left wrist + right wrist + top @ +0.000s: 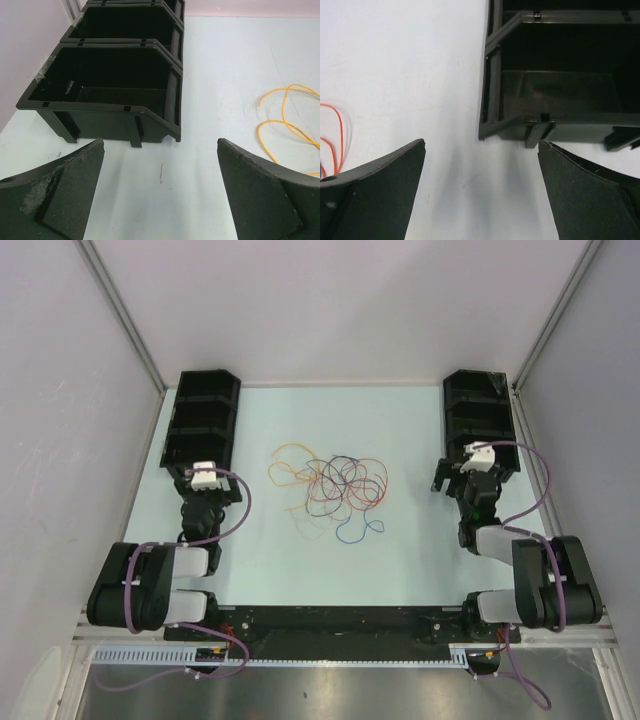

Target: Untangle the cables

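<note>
Mid-table the cables (333,485) sit knotted; left pincer (161,165) and right pincer (481,165) gape empty, so I'd tug the outer orange loop (285,466) first.

Pale mint bench top (330,575), matte. Along left edge, up to far-left corner: row of three black open bins (205,418), set end to end, sloped lips toward middle of bench. Along right edge, up to far-right corner: matching row of black bins (480,412). Short dark scuff (161,172) on bench just before nearest left bin (100,100). Grey wall panels (330,300) on three sides, aluminium posts (122,315) at far corners. Black strip (330,623) along near edge.
</note>
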Robot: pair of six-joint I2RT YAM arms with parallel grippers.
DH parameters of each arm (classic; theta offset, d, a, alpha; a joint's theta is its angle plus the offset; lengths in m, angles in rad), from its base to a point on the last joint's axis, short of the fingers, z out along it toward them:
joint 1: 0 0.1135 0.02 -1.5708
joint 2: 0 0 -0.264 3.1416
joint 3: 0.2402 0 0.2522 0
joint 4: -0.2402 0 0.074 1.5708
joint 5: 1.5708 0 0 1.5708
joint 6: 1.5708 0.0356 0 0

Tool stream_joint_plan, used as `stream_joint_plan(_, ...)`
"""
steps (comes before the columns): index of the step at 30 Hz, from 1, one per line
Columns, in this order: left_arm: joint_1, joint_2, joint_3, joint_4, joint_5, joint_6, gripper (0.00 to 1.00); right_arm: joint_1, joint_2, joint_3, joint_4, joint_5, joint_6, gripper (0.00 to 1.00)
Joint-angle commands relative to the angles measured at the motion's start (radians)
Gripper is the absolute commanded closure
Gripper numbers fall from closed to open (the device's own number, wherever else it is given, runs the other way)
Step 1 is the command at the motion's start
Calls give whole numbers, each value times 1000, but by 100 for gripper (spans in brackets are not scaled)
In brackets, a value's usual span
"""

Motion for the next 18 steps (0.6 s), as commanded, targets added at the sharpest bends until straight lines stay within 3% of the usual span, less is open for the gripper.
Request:
stream_joint_plan(1,-48,-79,30,-23,9,67,0,34,-144,175,-335,95,60,0)
stream_joint_plan(6,-212,-190,118,-249,-116,167,0,95,-310,252,-546,16,198,0)
stream_joint_plan(9,-247,-336,185,-420,-172,108,0,132,-414,275,-616,12,258,0)
stream_joint_plan(13,-246,-502,363,-823,-204,-258,0,92,-459,281,-705,-21,522,0)
stream_joint_plan(14,-246,-523,377,-879,-291,-320,0,60,-427,276,-707,-68,577,0)
stream_joint_plan(15,-243,-531,380,-1019,-386,-560,0,16,-397,281,-696,-182,588,0)
stream_joint_plan(16,-241,-539,398,-1160,-460,-765,0,-68,-367,287,-687,-420,605,0)
stream_joint_plan(17,-235,-548,417,-1309,-381,-937,0,-86,-308,308,-687,-486,631,0)
stream_joint_plan(18,-189,-550,411,-1185,-218,-882,2,-83,-286,327,-743,-504,627,0)
